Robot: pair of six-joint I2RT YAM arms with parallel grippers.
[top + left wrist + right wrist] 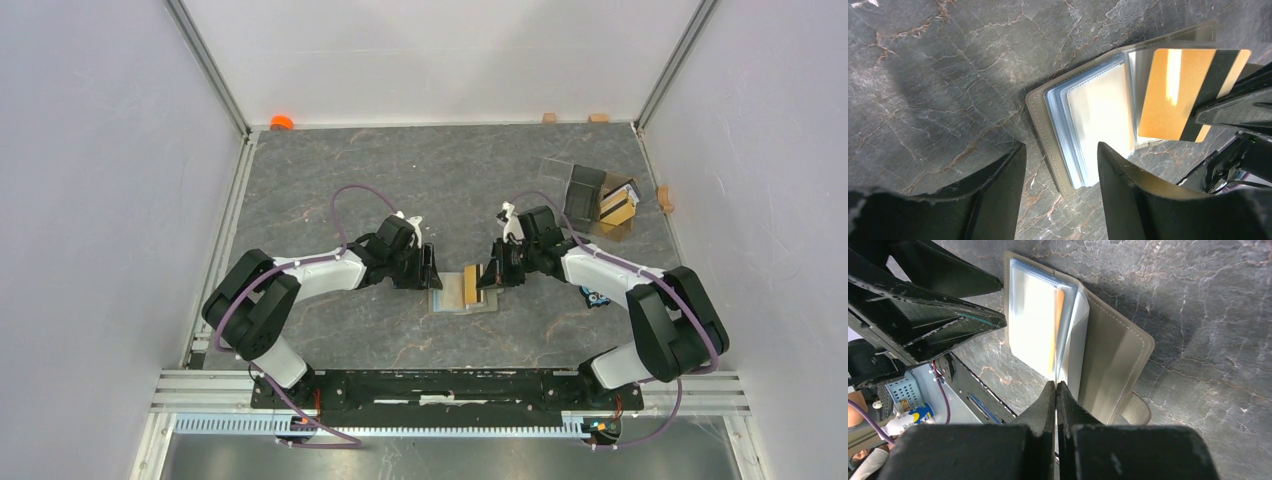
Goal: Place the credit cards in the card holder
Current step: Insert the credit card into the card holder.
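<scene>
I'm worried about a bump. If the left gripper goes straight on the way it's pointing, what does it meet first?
Probably the open card holder: its near edge and clear sleeves lie right ahead of the open left gripper. The credit card sits beyond that. Depth is hard to judge.

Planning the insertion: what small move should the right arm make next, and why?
Probably ease the right gripper, shut on the gold card, toward the card holder so the card slides deeper between its clear sleeves. Most of the card sticks out, and the open left gripper flanks the holder's corner.
</scene>
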